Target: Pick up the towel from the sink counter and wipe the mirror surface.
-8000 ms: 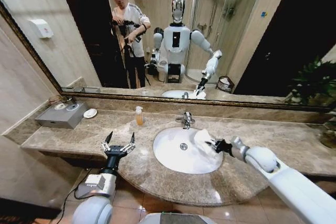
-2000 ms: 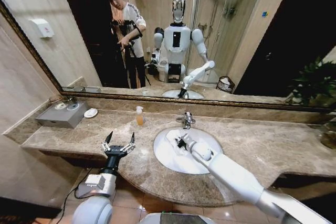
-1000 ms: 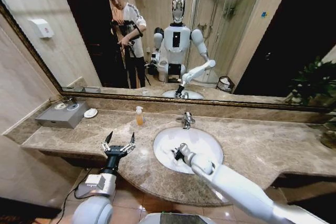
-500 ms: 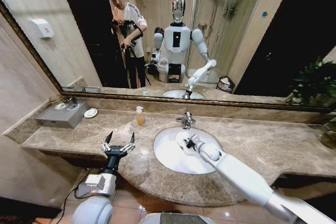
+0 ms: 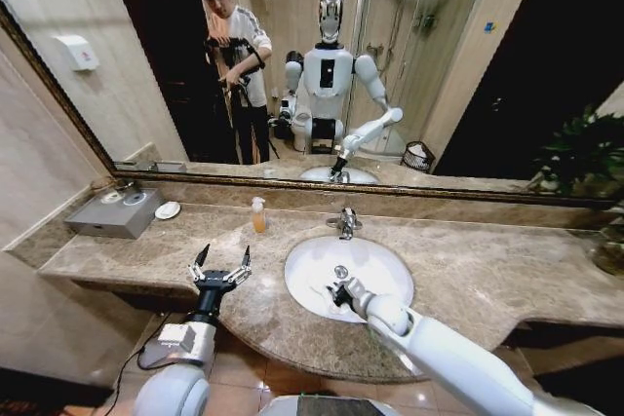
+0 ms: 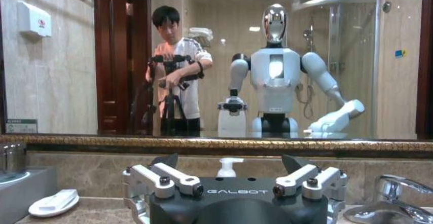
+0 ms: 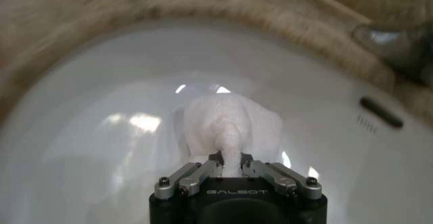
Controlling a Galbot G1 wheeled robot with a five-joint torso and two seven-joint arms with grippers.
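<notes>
Right gripper (image 7: 232, 169) reaches into the white oval basin (image 5: 385, 262) set in the sink counter (image 5: 507, 275), its two fingers pinched together on a gathered fold of the white towel (image 7: 230, 120). From that fold the rest of the cloth spreads in a soft crumpled mound against the smooth basin wall. It looks light and limp, with no stiffness to hold a shape, so it would likely sag and trail when lifted, and may drag if damp. A bunched ridge near the middle, where it is held now, seems the safest hold, as a thin edge could slip out. Left gripper (image 5: 220, 262) hovers over the near left edge of the counter, fingers spread apart and empty. Beyond the faucet (image 5: 345, 223), the mirror surface (image 5: 468, 75) fills the far wall
</notes>
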